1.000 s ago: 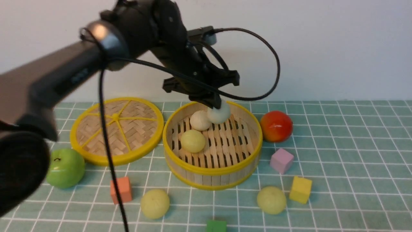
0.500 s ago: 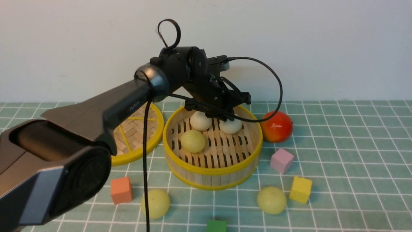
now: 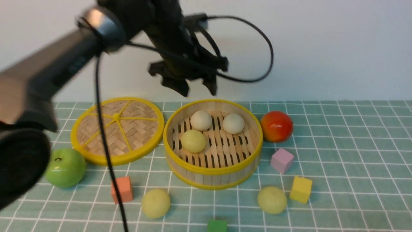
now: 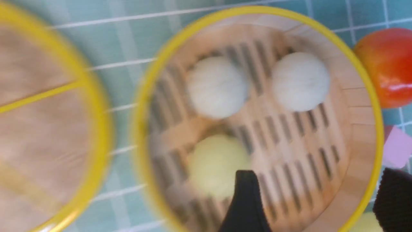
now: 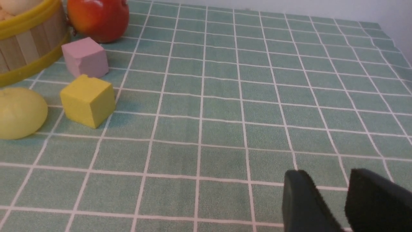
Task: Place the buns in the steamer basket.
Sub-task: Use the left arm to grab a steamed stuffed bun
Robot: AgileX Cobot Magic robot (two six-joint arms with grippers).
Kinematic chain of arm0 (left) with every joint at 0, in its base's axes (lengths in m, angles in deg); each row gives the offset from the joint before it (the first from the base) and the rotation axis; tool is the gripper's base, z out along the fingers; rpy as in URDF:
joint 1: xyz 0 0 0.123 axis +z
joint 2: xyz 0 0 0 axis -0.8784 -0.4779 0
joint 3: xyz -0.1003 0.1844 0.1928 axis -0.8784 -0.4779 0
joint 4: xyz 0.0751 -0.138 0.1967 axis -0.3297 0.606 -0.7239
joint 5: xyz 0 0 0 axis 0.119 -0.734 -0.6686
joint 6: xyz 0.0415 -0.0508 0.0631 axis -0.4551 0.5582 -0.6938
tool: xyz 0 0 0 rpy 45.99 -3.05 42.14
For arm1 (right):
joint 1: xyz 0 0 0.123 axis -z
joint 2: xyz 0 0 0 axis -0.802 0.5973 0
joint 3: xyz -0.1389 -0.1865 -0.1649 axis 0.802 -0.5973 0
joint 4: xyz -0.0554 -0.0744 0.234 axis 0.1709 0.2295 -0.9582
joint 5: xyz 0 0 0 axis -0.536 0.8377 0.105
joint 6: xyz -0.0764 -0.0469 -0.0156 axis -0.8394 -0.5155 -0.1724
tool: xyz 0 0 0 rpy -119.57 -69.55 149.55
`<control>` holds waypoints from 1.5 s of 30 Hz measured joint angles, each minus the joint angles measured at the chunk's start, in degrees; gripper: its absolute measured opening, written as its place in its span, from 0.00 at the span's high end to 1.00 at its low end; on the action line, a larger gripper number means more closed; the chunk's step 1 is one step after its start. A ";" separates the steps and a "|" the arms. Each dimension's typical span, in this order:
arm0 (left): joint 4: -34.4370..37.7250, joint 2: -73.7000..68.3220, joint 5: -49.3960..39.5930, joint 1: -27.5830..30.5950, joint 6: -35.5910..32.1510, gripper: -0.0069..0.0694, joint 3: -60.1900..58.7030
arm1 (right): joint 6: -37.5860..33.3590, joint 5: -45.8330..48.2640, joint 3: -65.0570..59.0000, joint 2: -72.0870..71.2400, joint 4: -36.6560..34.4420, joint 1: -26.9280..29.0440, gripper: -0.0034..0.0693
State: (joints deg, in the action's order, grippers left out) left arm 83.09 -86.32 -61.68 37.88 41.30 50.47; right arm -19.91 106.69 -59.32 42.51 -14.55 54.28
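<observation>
The steamer basket (image 3: 210,179) stands mid-table with three buns in it: two off-white buns (image 3: 201,120) (image 3: 233,123) at the back and a yellow-green bun (image 3: 193,140) in front. Two more yellow-green buns (image 3: 155,203) (image 3: 272,199) lie on the cloth in front of it. My left gripper (image 3: 199,91) hangs open and empty above the basket's far rim. In the left wrist view that gripper (image 4: 321,174) looks down on the basket (image 4: 370,93) and its buns (image 4: 218,86) (image 4: 301,80) (image 4: 214,159). My right gripper (image 5: 328,177) hovers open over bare cloth, with a bun (image 5: 19,112) far off.
A woven lid (image 3: 117,130) lies left of the basket, with a green apple (image 3: 65,167) in front of it. A red-orange fruit (image 3: 276,126) sits right of the basket. Orange (image 3: 121,189), pink (image 3: 281,160), yellow (image 3: 300,189) and green (image 3: 216,226) cubes are scattered around.
The left gripper lowered the off-white bun into the basket, opened and let it go, then rose above the basket. The bun now rests at the back right.
</observation>
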 joint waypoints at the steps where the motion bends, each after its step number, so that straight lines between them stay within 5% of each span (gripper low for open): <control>1: -1.22 1.77 -0.70 0.49 0.60 0.24 -0.63 | 0.00 0.00 0.00 0.00 0.00 0.00 0.62; 6: -5.44 14.06 -1.30 2.25 3.01 0.31 -8.73 | 0.00 0.00 0.00 0.00 0.00 0.00 0.62; 12: -5.77 32.71 -1.30 2.25 3.41 0.46 -33.49 | 0.00 0.00 0.00 0.00 0.00 0.00 0.62; 19: -3.94 34.68 5.20 2.25 3.36 0.58 -53.74 | 0.00 0.00 0.00 0.00 0.00 0.00 0.62; 33: 0.49 21.61 13.92 -1.33 0.32 0.60 -56.54 | 0.00 0.00 0.00 0.00 0.00 0.00 0.62; 45: -5.34 20.37 17.88 -5.26 6.25 0.60 -56.54 | 0.00 0.00 0.00 0.00 0.00 0.00 0.62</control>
State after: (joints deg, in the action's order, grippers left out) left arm 77.75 -65.95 -43.81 32.61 47.55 -6.07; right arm -19.91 106.69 -59.32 42.51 -14.55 54.28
